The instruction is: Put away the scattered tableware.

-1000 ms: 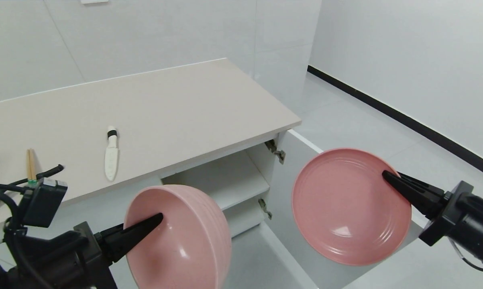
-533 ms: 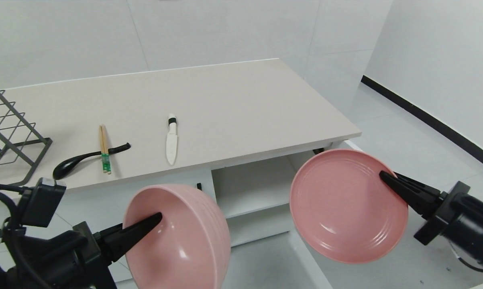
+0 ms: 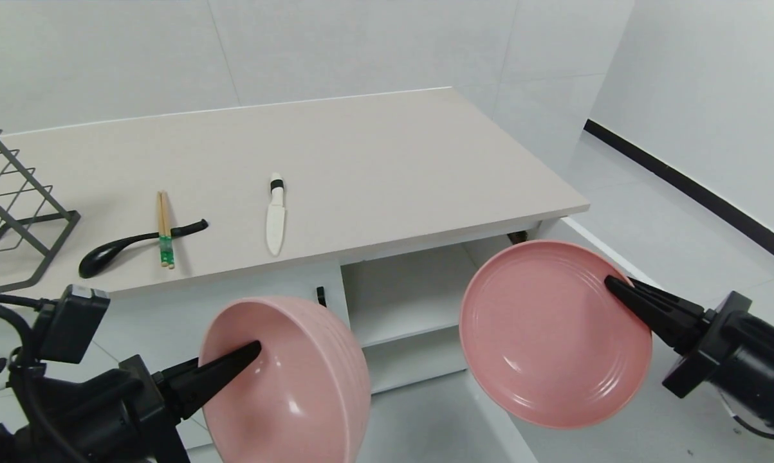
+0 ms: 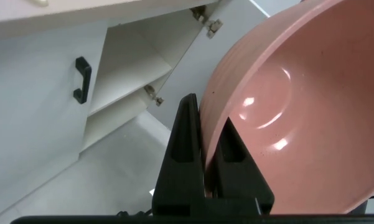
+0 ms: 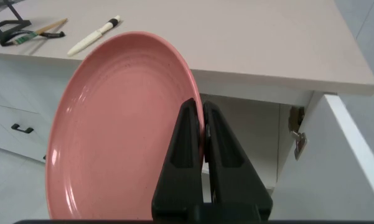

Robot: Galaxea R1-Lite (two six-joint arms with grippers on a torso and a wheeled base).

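Observation:
My left gripper point(image 3: 248, 352) is shut on the rim of a pink bowl point(image 3: 296, 386), held tilted in the air below the counter's front edge; the wrist view shows the bowl point(image 4: 286, 106) clamped between the fingers. To the right, my right gripper point(image 3: 612, 283) is shut on the edge of a pink plate point(image 3: 547, 334), held on its side in front of the open cabinet point(image 3: 406, 296); the plate point(image 5: 118, 130) fills much of the right wrist view. On the counter point(image 3: 361, 154) lie a black spoon point(image 3: 123, 244), chopsticks point(image 3: 163, 228) and a white knife point(image 3: 275, 215).
A dark wire dish rack point(image 3: 10, 199) stands at the counter's left end. The cabinet door point(image 3: 592, 241) is swung open to the right, behind the plate. Inside is a white shelf point(image 3: 399, 308). A closed door with a black handle point(image 4: 81, 79) is left of the opening.
The head view has swung left, bringing the rack, spoon and chopsticks into sight. Both grippers keep hold of the bowl and plate in much the same place.

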